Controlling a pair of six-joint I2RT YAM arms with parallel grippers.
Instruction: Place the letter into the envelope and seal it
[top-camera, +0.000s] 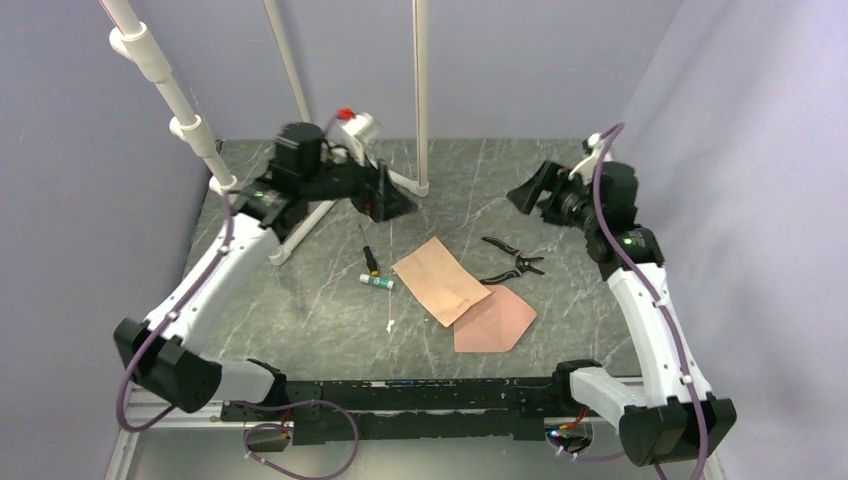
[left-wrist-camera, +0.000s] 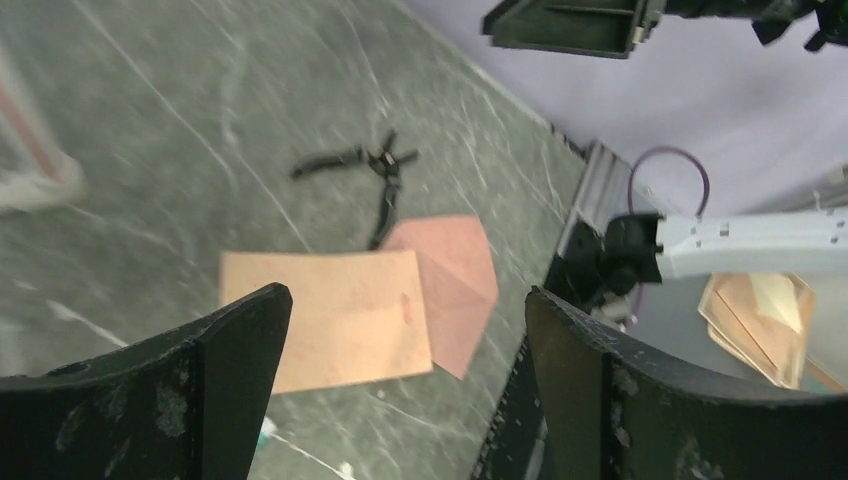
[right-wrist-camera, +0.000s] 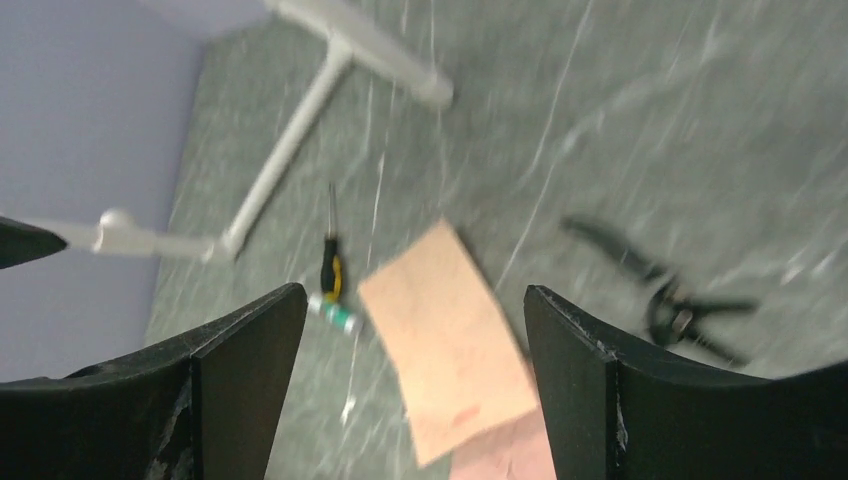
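Observation:
The letter (top-camera: 441, 279), a pale tan sheet, lies flat near the middle of the table and overlaps one corner of the envelope (top-camera: 495, 320), which is pinker and has a pointed end. Both papers also show in the left wrist view, letter (left-wrist-camera: 330, 315) and envelope (left-wrist-camera: 455, 275), and in the right wrist view, letter (right-wrist-camera: 450, 340) and envelope (right-wrist-camera: 500, 455). My left gripper (top-camera: 400, 200) hangs open above the table behind the letter. High at the back right, my right gripper (top-camera: 528, 190) is open too. Neither holds anything.
Black pliers (top-camera: 512, 260) lie just right of the letter. A small screwdriver (top-camera: 369, 259) and a green-and-white glue stick (top-camera: 377, 282) lie to its left. A white pipe frame (top-camera: 300, 225) stands at the back left.

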